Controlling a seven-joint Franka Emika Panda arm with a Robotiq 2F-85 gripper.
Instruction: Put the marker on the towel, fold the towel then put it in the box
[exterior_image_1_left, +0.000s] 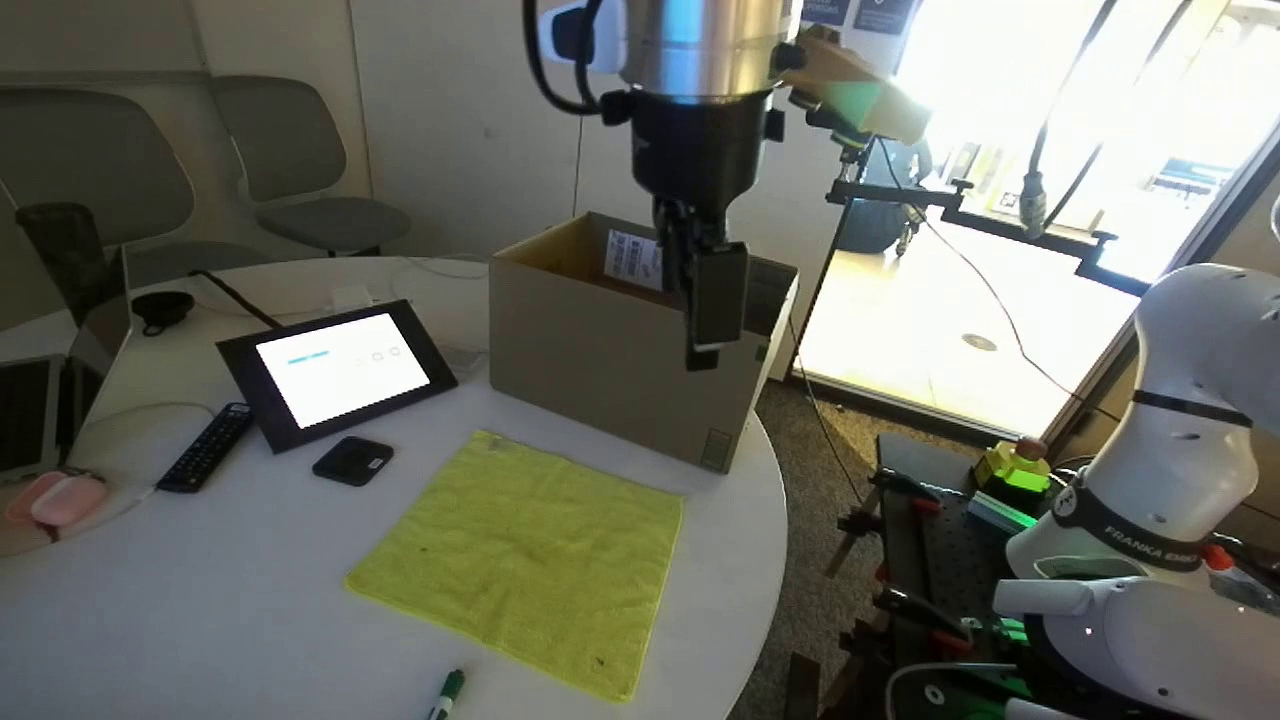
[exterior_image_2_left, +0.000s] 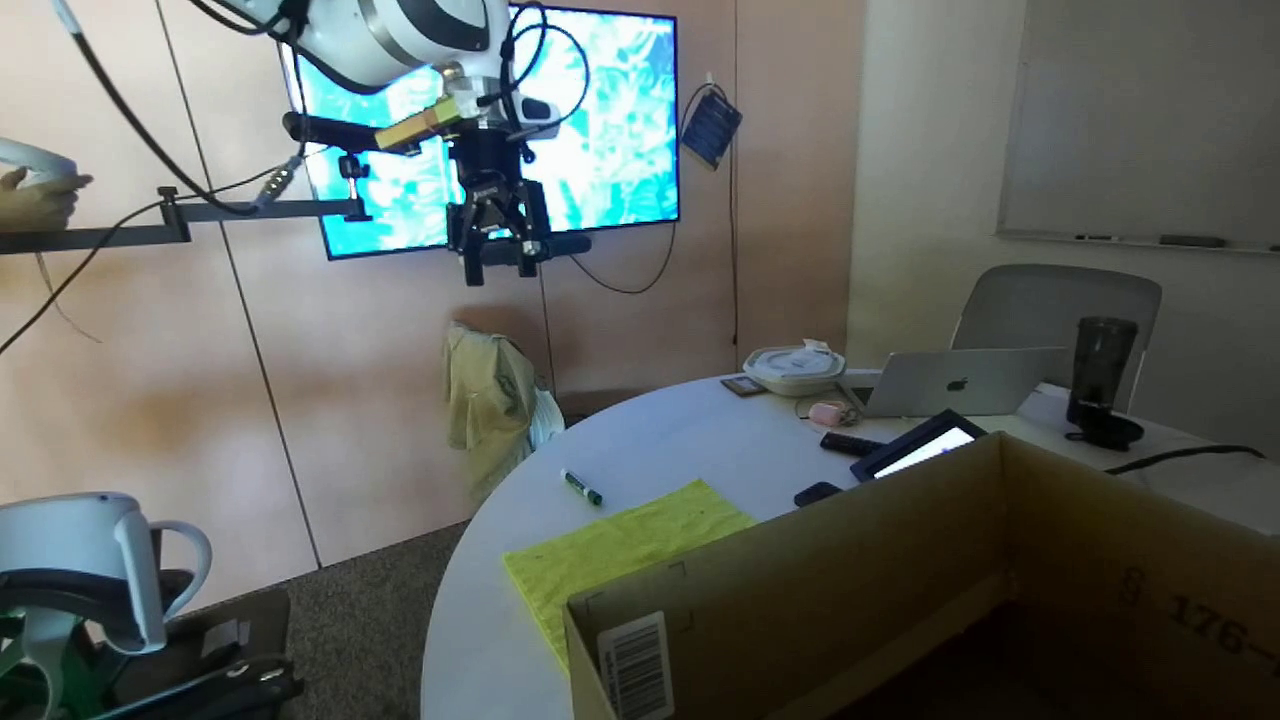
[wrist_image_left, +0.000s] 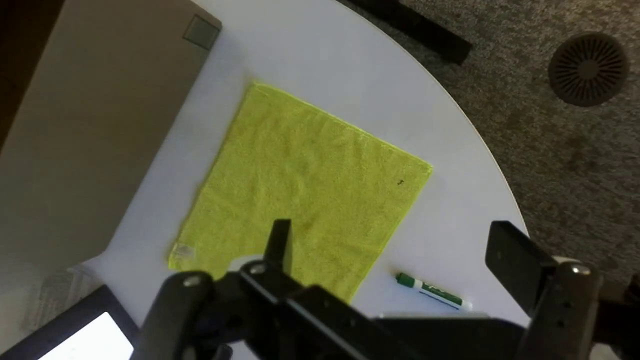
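The towel (wrist_image_left: 320, 180), a yellow-green square cloth, lies spread flat on the white round table. Beside one of its edges, on bare table and apart from it, rests the green and white marker (wrist_image_left: 435, 291); it also shows in both exterior views. The brown cardboard box (exterior_image_1_left: 610, 370) stands on the table next to the towel, its top uncovered and a white label (exterior_image_1_left: 632, 258) on its inner wall. High above the table hangs my gripper (exterior_image_2_left: 500, 272), open, with nothing held. In the wrist view its fingers appear to either side of the marker, which lies well below.
A tablet (exterior_image_1_left: 340, 365) with a lit screen, a black block (exterior_image_1_left: 353, 460) and a black remote (exterior_image_1_left: 205, 447) lie past the towel. A laptop (exterior_image_2_left: 960, 382) and a white container (exterior_image_2_left: 795, 368) are farther off. The table's curved edge (wrist_image_left: 480, 135) runs near the towel and marker.
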